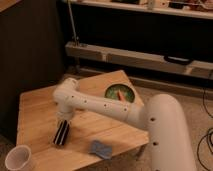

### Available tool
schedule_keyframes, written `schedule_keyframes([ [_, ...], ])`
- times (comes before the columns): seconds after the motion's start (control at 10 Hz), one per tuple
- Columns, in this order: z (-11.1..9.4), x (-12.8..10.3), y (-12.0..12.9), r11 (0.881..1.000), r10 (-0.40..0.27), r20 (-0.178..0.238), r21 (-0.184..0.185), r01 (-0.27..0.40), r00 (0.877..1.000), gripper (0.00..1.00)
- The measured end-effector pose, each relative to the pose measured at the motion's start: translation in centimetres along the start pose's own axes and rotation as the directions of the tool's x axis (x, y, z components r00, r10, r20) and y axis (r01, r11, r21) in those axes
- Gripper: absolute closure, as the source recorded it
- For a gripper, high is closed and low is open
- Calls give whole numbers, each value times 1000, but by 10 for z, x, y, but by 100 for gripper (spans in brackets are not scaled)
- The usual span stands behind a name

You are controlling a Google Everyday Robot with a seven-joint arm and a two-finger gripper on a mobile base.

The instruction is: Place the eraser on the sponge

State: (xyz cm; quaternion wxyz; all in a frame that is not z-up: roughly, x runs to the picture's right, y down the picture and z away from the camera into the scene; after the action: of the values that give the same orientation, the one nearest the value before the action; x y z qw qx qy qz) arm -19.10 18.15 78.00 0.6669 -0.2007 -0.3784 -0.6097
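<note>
Your gripper sits at the end of the white arm, right at the top end of the eraser, over the front left of the wooden table. You cannot tell how wide it stands or whether it holds the eraser. The sponge lies apart, nearer the front edge. A white cup stands at the corner, and a green bowl sits farther back.
</note>
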Motion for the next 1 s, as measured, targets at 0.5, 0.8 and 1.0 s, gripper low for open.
schedule_keyframes([
  [0.5,-21,-17,70,1000,-15,90,-14,16,996,100],
  [0.8,-41,-28,98,998,-45,140,-45,52,989,100],
  [1.0,-43,-42,116,995,-56,170,-70,69,984,100],
])
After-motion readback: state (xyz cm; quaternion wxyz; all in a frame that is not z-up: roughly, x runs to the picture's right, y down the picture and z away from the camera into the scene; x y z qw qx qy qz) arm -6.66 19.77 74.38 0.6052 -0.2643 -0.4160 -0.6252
